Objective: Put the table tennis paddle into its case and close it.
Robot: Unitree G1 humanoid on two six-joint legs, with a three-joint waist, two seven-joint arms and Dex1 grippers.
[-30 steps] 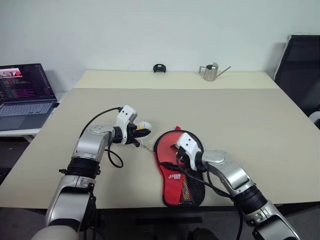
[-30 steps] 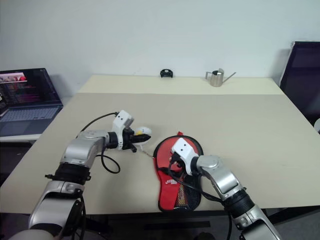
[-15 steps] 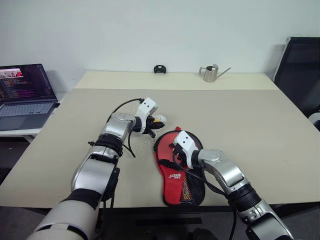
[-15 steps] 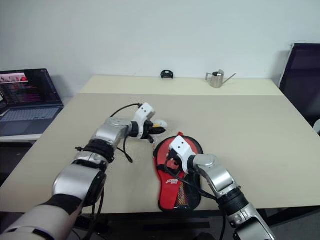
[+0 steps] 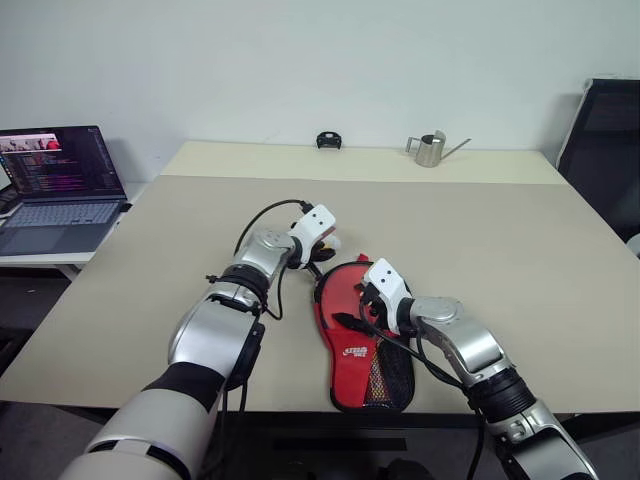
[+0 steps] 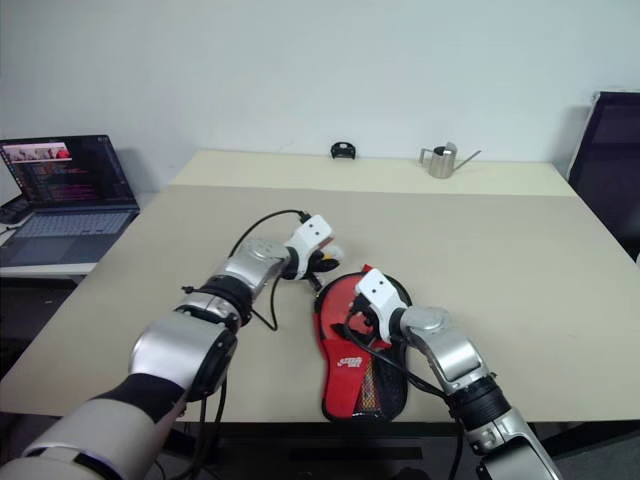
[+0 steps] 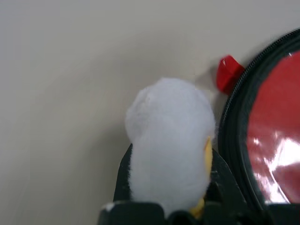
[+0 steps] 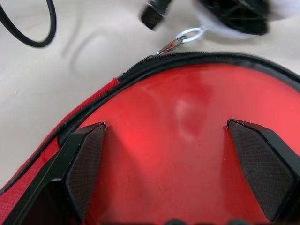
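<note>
The left gripper [image 5: 322, 254] is clamped on a fluffy white zipper charm [image 7: 169, 140] just beside the case's [image 5: 360, 345] round end. The right gripper [image 8: 176, 176], fingers wide apart, rests on the case's red face.

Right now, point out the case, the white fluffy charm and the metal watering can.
case [image 5: 350, 352]: left eye view, red side by the logo.
white fluffy charm [image 7: 168, 140]: left wrist view, middle of fluff.
metal watering can [image 5: 429, 149]: left eye view, body.

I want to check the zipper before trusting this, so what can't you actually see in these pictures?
- Zipper slider: in the left wrist view, the white plush charm covers the left gripper's fingers and whatever they pinch.
- Case rim under the right gripper: hidden in the head views by that hand.
- Paddle handle: covered by the case's mesh.
</note>
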